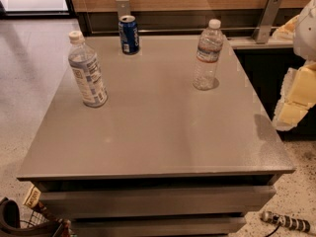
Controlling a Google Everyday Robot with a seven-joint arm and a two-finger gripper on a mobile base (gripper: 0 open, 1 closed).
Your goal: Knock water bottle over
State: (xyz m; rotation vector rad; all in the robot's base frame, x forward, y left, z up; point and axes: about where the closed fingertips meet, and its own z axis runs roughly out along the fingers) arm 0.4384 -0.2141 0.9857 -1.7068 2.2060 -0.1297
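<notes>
The water bottle (207, 58) is clear and ribbed, with a white cap and a narrow red, white and blue label band. It stands upright at the back right of the grey table (158, 137). My gripper (295, 100), white and pale yellow, hangs at the right edge of the view. It is off the table's right side, to the right of the bottle and lower in the view, well apart from it.
A bluish-grey bottle (88, 72) with a large white label stands upright at the table's left. A blue soda can (129, 34) stands at the back edge. A wall rail with metal brackets (269, 16) runs behind. A wire basket (29, 221) sits on the floor at front left.
</notes>
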